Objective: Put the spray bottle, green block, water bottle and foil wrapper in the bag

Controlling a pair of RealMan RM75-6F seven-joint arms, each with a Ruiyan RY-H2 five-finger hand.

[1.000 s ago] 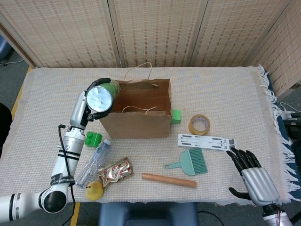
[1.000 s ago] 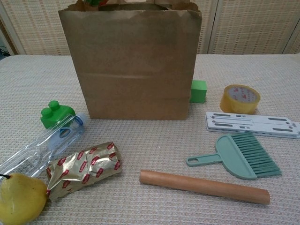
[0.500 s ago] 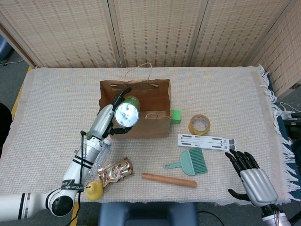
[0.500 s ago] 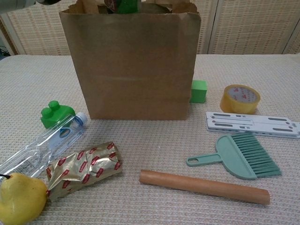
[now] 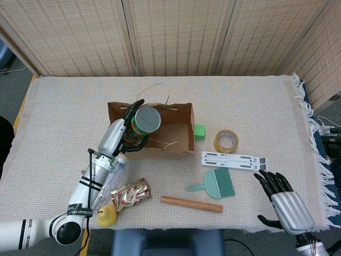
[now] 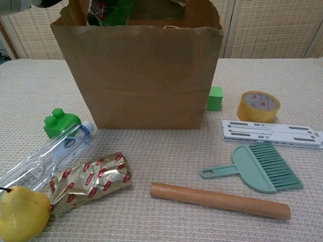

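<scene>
My left hand (image 5: 122, 129) grips the green spray bottle (image 5: 145, 121) upright in the mouth of the brown paper bag (image 5: 180, 113). In the chest view the spray bottle (image 6: 108, 11) shows just above the rim of the bag (image 6: 136, 75). A green studded block (image 6: 62, 123), the clear water bottle (image 6: 48, 157) and the foil wrapper (image 6: 88, 181) lie front left of the bag. A green cube (image 5: 199, 132) sits at the bag's right side. My right hand (image 5: 283, 205) hangs open at the table's front right corner, holding nothing.
A yellow pear (image 6: 20, 214) lies by the wrapper. Right of the bag are a tape roll (image 5: 225, 141), a white slotted bar (image 5: 233, 159), a teal brush (image 5: 216, 184) and a wooden rod (image 5: 192, 204). The table's fringed edge runs along the right.
My left hand carried the spray bottle from the bag's left side over its rim and down into the opening. The bag shifted and tilted a little. The right hand barely moved.
</scene>
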